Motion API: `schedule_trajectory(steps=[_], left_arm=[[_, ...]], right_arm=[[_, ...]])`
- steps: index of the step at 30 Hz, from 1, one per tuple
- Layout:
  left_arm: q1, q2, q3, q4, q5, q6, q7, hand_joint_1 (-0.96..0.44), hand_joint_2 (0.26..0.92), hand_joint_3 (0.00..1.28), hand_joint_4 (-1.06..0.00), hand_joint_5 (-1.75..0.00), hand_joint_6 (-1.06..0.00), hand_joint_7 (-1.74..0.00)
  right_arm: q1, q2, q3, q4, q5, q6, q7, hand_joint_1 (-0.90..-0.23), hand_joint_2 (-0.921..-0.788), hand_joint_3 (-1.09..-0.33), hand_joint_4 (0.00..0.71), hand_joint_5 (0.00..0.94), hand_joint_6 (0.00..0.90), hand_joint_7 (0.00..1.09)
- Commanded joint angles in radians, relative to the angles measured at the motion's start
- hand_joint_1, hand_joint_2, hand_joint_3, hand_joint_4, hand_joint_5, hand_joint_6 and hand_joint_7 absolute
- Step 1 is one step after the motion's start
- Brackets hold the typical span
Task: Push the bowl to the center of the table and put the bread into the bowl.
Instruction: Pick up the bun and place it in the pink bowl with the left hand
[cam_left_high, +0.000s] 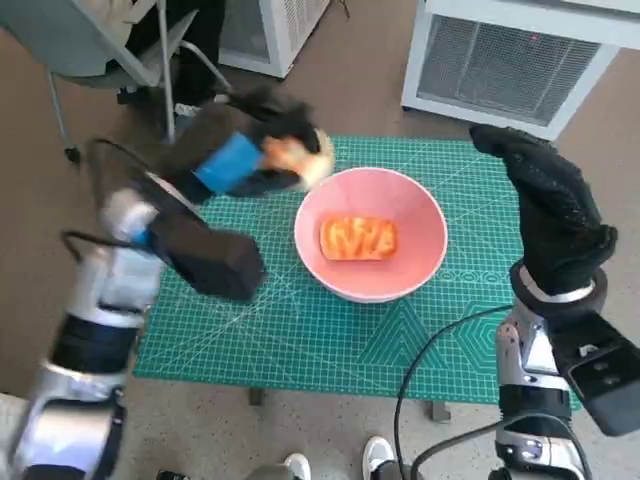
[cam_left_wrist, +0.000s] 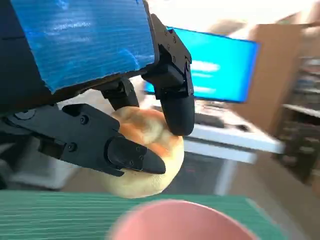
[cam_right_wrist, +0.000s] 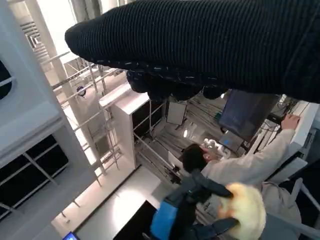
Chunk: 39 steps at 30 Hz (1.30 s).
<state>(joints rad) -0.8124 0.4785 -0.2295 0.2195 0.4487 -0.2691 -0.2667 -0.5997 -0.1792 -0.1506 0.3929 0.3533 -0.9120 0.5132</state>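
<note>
Head view: you look steeply down on the bench (cam_left_high: 300, 340), both arms rising from below. Left wrist view: you sit close behind the left hand (cam_left_wrist: 100, 90), facing level across the bench edge toward a monitor (cam_left_wrist: 220, 65). Right wrist view: you look out under the right hand (cam_right_wrist: 200, 45), turned, toward a seated person (cam_right_wrist: 235, 165). All three share the bread roll (cam_left_high: 297, 155) in the left hand.
</note>
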Motion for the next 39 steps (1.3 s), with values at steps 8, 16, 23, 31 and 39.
schedule_trajectory(steps=[8, 16, 23, 31, 39], left_arm=[[-0.027, -0.12, -0.099, 0.14, 0.025, -0.056, -0.004, 0.0, 0.92, 0.08, -0.69, -1.1, -0.6, -1.26], [-0.057, -0.176, -0.148, 0.295, 0.044, -0.086, -0.009, 0.0, 0.921, 0.09, -0.7, -1.1, -0.58, -1.26], [-0.074, -0.196, -0.169, 0.383, 0.017, -0.046, -0.124, -0.18, 0.917, 0.24, -0.53, -0.55, -0.38, -1.3], [-0.078, -0.175, -0.14, 0.329, -0.055, 0.066, -0.314, -0.27, 0.918, 0.06, -0.19, -0.02, -0.3, -0.12], [-0.002, -0.182, -0.019, 0.309, -0.18, -0.107, -0.203, -0.42, 0.92, 0.04, -0.08, 0.0, -0.26, -0.02]], right_arm=[[0.019, 0.005, 0.007, 0.006, -0.005, -0.003, 0.002, -0.603, -0.921, -0.728, 0.258, 0.002, -0.001, 0.66], [0.026, 0.004, 0.006, -0.003, -0.019, -0.012, -0.007, -0.596, -0.921, -0.73, 0.259, 0.002, -0.001, 0.66], [0.029, -0.004, 0.002, -0.011, -0.015, -0.006, -0.007, -0.595, -0.921, -0.732, 0.26, 0.002, -0.001, 0.66], [0.029, -0.007, -0.002, -0.024, -0.01, 0.009, -0.014, -0.6, -0.921, -0.731, 0.26, 0.002, -0.001, 0.66], [0.02, -0.004, -0.004, -0.052, -0.009, 0.049, -0.035, -0.601, -0.921, -0.723, 0.262, 0.003, 0.001, 0.65]])
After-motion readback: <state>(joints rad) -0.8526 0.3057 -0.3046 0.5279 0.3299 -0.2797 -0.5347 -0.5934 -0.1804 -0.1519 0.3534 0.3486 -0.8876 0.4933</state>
